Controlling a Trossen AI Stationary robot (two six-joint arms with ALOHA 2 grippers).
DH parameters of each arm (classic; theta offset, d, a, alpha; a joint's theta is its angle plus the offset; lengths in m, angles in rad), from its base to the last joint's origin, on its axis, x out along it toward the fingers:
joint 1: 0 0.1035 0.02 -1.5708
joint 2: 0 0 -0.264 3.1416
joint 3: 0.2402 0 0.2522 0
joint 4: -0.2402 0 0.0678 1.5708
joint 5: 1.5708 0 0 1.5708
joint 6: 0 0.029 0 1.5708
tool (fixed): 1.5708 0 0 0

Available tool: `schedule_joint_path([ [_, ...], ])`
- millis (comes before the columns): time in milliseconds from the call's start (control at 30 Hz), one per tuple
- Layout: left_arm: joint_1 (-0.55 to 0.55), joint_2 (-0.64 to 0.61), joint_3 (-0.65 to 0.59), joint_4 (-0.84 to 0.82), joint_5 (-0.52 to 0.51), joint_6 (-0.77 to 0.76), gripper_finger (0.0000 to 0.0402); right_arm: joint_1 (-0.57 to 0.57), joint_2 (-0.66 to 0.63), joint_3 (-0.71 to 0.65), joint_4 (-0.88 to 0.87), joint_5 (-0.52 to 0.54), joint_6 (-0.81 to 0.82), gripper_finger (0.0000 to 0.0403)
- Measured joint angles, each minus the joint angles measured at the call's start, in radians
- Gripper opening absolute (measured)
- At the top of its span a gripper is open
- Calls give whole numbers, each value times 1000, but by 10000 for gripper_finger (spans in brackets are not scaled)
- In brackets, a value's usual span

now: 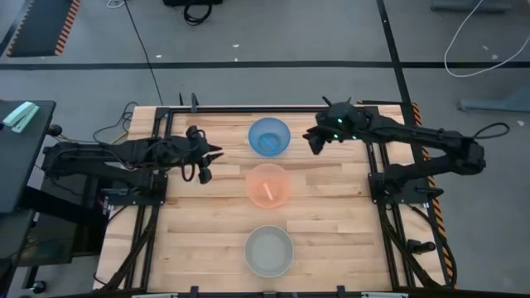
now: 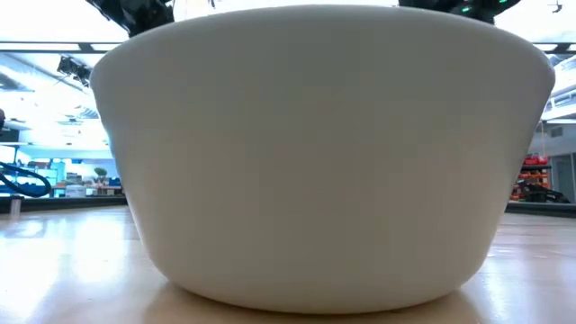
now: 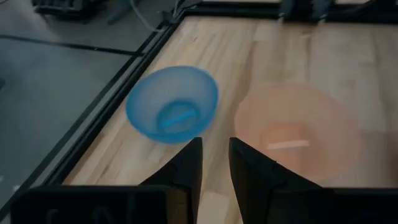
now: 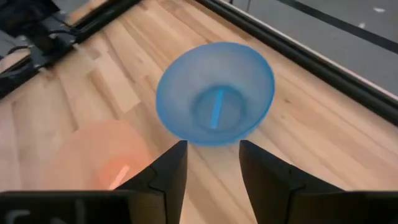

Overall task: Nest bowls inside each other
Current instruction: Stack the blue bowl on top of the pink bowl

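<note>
Three bowls stand upright on their bases in a line down the table's middle. The translucent blue bowl (image 1: 269, 136) is farthest, the salmon-orange bowl (image 1: 268, 185) sits in the middle, and the pale grey-green bowl (image 1: 268, 252) is nearest and fills the low view (image 2: 324, 162). My left gripper (image 1: 217, 152) (image 3: 216, 146) hovers left of the blue and salmon bowls with a narrow gap between its fingers. My right gripper (image 1: 310, 141) (image 4: 212, 146) hovers just right of the blue bowl (image 4: 214, 93), open and pointing at it. Neither gripper touches a bowl.
The wooden table top (image 1: 207, 232) is bordered by a black metal frame (image 1: 248, 108) along its far edge. The arm bases stand at the left (image 1: 132, 178) and right (image 1: 402, 178) edges. Grey floor with cables lies beyond.
</note>
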Motion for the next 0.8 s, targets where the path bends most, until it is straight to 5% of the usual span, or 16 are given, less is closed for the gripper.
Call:
schedule_joint_path([
  [433, 210, 60, 1, 8, 64, 40, 75, -107, 430, 341, -243, -19, -54, 146],
  [800, 303, 191, 0, 12, 153, 101, 73, -187, 641, 418, -244, -71, -78, 145],
])
